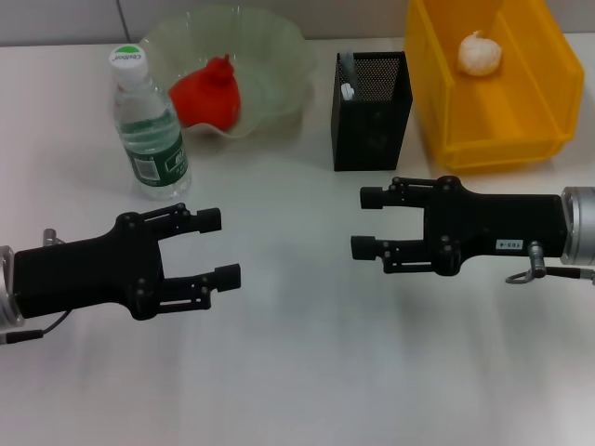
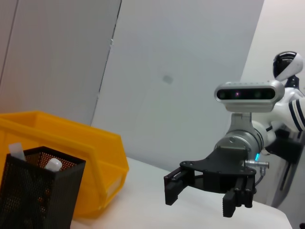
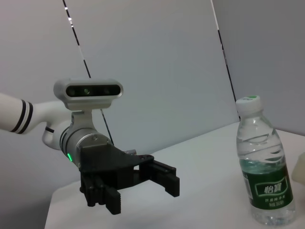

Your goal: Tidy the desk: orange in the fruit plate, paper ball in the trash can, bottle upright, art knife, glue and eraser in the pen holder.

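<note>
The orange (image 1: pixel 209 96) lies in the fruit plate (image 1: pixel 274 70) at the back left. Beside it the bottle (image 1: pixel 149 130) (image 3: pixel 264 176) stands upright. The paper ball (image 1: pixel 479 54) rests inside the trash can (image 1: pixel 437 102) (image 2: pixel 90 157) at the back right. Two white-tipped things (image 1: pixel 346 82) (image 2: pixel 53 164) stick out of the pen holder (image 1: pixel 370 116) (image 2: pixel 38 195); I cannot tell which is the art knife or the glue. The eraser is hidden. My left gripper (image 1: pixel 221 247) (image 3: pixel 143 195) and right gripper (image 1: pixel 365 223) (image 2: pixel 202 200) hover open and empty over the table's middle, facing each other.
The white table (image 1: pixel 297 372) stretches in front of both grippers. A grey wall stands behind the back row of containers.
</note>
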`<action>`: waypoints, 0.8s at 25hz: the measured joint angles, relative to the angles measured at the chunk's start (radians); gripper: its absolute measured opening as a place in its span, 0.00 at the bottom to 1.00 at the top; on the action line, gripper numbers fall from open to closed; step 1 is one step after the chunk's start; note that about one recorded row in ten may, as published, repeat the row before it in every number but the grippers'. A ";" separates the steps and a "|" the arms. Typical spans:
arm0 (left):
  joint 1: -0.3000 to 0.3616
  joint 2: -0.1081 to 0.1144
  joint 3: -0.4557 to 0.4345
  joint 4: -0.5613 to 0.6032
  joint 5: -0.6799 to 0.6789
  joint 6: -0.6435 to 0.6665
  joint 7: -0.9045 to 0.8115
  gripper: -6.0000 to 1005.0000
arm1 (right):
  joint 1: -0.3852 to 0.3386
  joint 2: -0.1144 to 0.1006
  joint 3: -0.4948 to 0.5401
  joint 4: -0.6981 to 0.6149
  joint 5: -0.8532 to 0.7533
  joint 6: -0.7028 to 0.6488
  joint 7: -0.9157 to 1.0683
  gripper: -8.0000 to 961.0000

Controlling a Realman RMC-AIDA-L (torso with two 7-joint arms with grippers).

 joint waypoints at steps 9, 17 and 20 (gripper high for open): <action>-0.011 -0.002 0.008 0.005 0.013 -0.005 0.001 0.81 | 0.009 0.003 -0.006 -0.002 -0.002 -0.001 -0.001 0.77; -0.013 -0.005 0.014 0.008 0.013 -0.005 0.002 0.81 | 0.012 0.004 -0.005 -0.002 -0.003 -0.001 -0.001 0.77; -0.011 -0.007 0.014 0.008 0.013 -0.005 0.009 0.81 | 0.012 0.004 -0.005 -0.002 -0.003 -0.003 -0.001 0.77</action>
